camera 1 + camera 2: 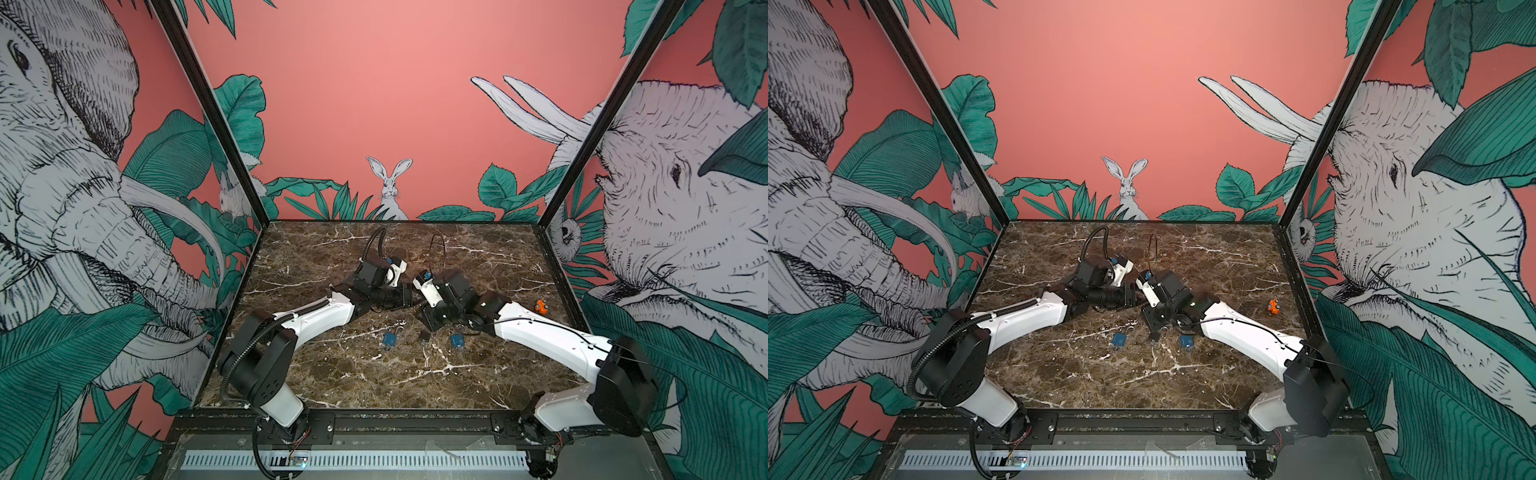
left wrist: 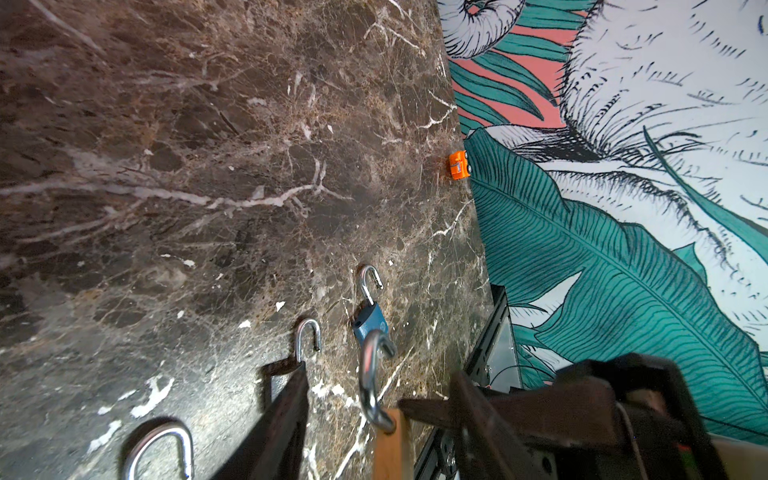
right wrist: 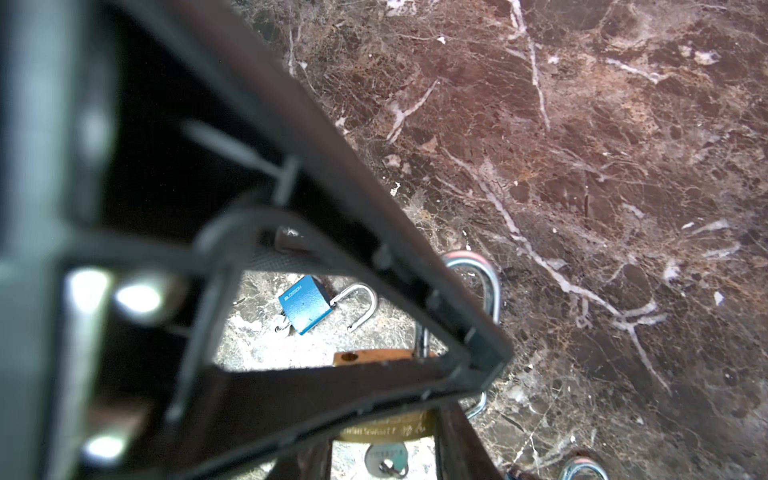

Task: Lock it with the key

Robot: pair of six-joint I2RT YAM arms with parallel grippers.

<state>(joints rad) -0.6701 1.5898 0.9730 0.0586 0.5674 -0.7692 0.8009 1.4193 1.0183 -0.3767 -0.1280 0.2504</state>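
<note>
My right gripper [image 3: 384, 415] is shut on a brass padlock [image 3: 386, 430] and holds it above the marble table [image 1: 332, 374]. A silver key [image 3: 384, 459] sits in the lock's underside. Its steel shackle [image 2: 370, 374] stands swung open out of the brass body [image 2: 392, 440]. My left gripper [image 2: 380, 374] is open, one finger on each side of that shackle and neither visibly touching it. In both top views the two grippers meet at mid-table, left gripper [image 1: 409, 297] and right gripper [image 1: 430, 318]; the padlock is hidden between them there.
Two blue padlocks [image 1: 389, 338] [image 1: 457, 340] with open shackles lie on the table just in front of the grippers. A small dark padlock [image 1: 424, 336] lies between them. An orange toy car [image 1: 540, 306] stands by the right wall.
</note>
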